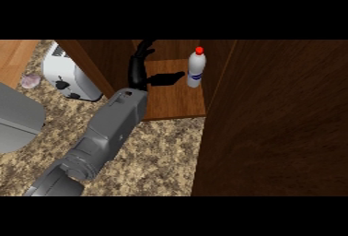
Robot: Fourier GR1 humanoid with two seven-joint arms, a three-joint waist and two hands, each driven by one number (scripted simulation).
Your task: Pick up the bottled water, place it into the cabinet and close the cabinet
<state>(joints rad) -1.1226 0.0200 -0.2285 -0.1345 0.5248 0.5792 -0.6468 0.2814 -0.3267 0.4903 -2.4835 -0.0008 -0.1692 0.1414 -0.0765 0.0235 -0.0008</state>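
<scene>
The water bottle (pixel 195 69), white with a red cap and a blue label, stands upright on the wooden shelf (pixel 178 99) inside the open cabinet. My left hand (pixel 138 69) reaches into the cabinet to the left of the bottle, a short gap away from it. Its fingers (pixel 144 50) are relaxed and hold nothing, and one dark digit points towards the bottle's lower half. The grey forearm (pixel 108 126) runs in from the lower left. The right hand does not show.
The open cabinet door (pixel 272 124), a large dark wood panel, fills the right side. A white toaster (pixel 65 73) stands left of the cabinet wall on the speckled counter (pixel 156 156). A small pinkish object (pixel 30 81) and a grey rounded body (pixel 17 120) lie at far left.
</scene>
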